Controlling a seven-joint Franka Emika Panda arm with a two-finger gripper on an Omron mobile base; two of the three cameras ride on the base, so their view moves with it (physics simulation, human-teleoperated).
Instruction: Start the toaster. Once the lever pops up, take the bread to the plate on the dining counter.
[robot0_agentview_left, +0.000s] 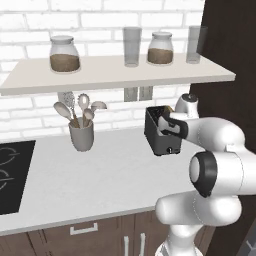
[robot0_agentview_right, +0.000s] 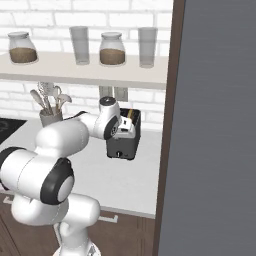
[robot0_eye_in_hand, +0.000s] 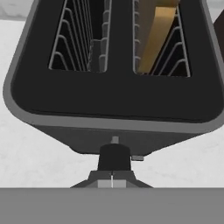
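The black toaster (robot0_eye_in_hand: 113, 94) fills the hand view from above, showing two slots. The bread (robot0_eye_in_hand: 156, 37), a tan slice, stands in the right slot; the left slot is empty. The toaster's black lever (robot0_eye_in_hand: 114, 156) sticks out of the near end face. My gripper (robot0_eye_in_hand: 112, 182) is shut, its fingertips pressed together right at that lever. In the left base view the toaster (robot0_agentview_left: 156, 137) stands on the pale worktop by the wall, with my gripper (robot0_agentview_left: 166, 126) over its near end. The right base view shows the toaster (robot0_agentview_right: 125, 142) partly behind my hand. The plate and the dining counter are out of view.
A grey utensil cup (robot0_agentview_left: 81, 135) stands left of the toaster and a black hob (robot0_agentview_left: 12, 175) lies further left. A shelf (robot0_agentview_left: 115, 75) with jars and glasses hangs above. A tall dark panel (robot0_agentview_right: 215, 125) walls off the right side.
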